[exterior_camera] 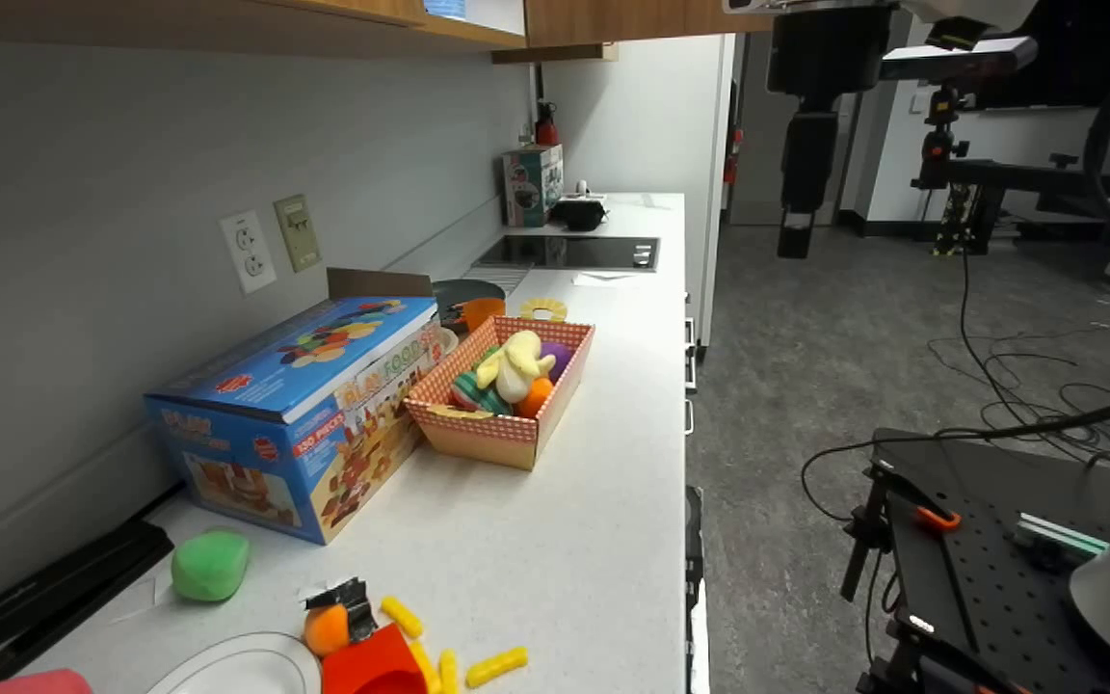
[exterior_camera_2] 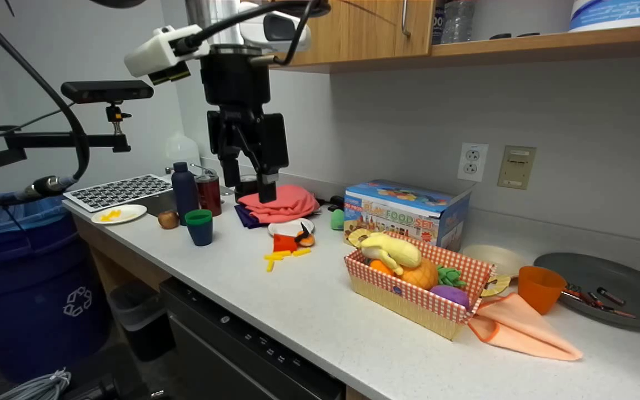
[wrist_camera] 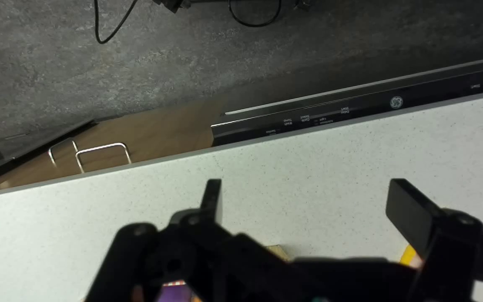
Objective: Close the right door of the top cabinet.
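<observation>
All the closing remains: the right door (exterior_camera: 627, 19) stands open, frame's top. Gripper (wrist_camera: 306, 193) hangs wide, empty.

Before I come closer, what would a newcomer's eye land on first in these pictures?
The black end effector probably draws the eye first, hanging open in mid-air in both exterior views. Next comes the red-checked basket of toy food on the white countertop, a yellow toy banana on top, with the blue Play Food Set box beside it. Overhead, the top cabinet stands open, its right door sticking out.
</observation>
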